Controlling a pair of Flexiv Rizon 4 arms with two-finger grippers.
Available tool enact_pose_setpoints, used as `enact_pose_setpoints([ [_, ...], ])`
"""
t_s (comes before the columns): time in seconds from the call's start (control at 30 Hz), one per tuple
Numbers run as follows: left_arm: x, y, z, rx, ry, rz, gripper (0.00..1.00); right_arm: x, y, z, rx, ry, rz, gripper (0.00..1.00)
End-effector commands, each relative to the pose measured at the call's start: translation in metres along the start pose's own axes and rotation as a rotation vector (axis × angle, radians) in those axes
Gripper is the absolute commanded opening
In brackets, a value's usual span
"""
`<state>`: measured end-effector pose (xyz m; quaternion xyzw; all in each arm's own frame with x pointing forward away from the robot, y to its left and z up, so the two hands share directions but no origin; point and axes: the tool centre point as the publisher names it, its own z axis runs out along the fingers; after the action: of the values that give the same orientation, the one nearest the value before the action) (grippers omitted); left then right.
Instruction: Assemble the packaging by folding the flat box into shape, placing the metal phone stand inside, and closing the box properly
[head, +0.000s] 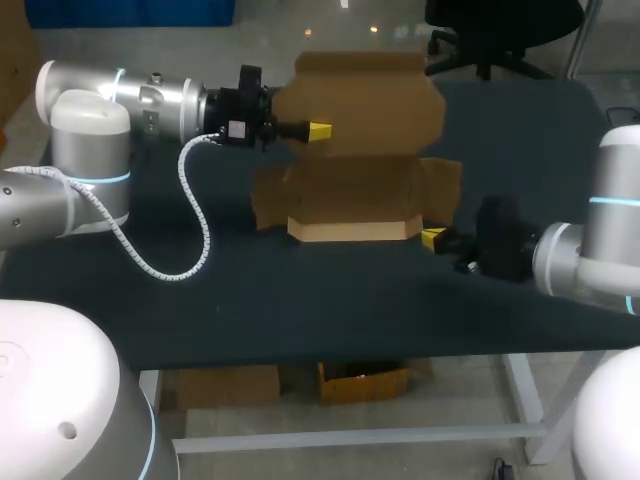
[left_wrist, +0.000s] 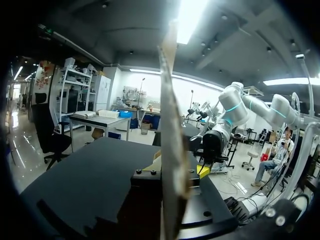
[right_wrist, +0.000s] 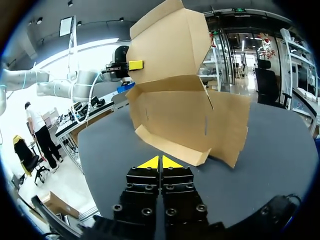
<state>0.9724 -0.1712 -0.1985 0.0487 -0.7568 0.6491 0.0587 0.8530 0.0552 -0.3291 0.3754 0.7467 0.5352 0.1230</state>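
Right gripper (right_wrist: 160, 162), fingers pressed together and empty, hovers low over the table (head: 250, 300) just beside the half-folded box (head: 350, 200). Left gripper (head: 318, 131) is clamped on its upright lid (head: 365, 100). Phone stand not visible. Risk: pulling the lid could drag or tip the light, unbraced box.

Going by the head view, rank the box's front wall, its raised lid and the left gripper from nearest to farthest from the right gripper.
1. The front wall: its right end lies just beside the right gripper.
2. The raised lid: standing up at the back of the box.
3. The left gripper: at the lid's far left edge.
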Motion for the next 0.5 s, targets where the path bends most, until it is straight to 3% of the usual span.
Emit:
enact_pose_setpoints([
  [0.03, -0.0023, 0.0012, -0.0007, 0.001, 0.008, 0.000, 0.00, 0.0045, -0.0029, 0.0091, -0.025, -0.034, -0.004, 0.00],
  [0.5, -0.0023, 0.0012, -0.0007, 0.001, 0.008, 0.000, 0.00, 0.0109, -0.0004, 0.0116, -0.026, -0.050, -0.040, 0.00],
])
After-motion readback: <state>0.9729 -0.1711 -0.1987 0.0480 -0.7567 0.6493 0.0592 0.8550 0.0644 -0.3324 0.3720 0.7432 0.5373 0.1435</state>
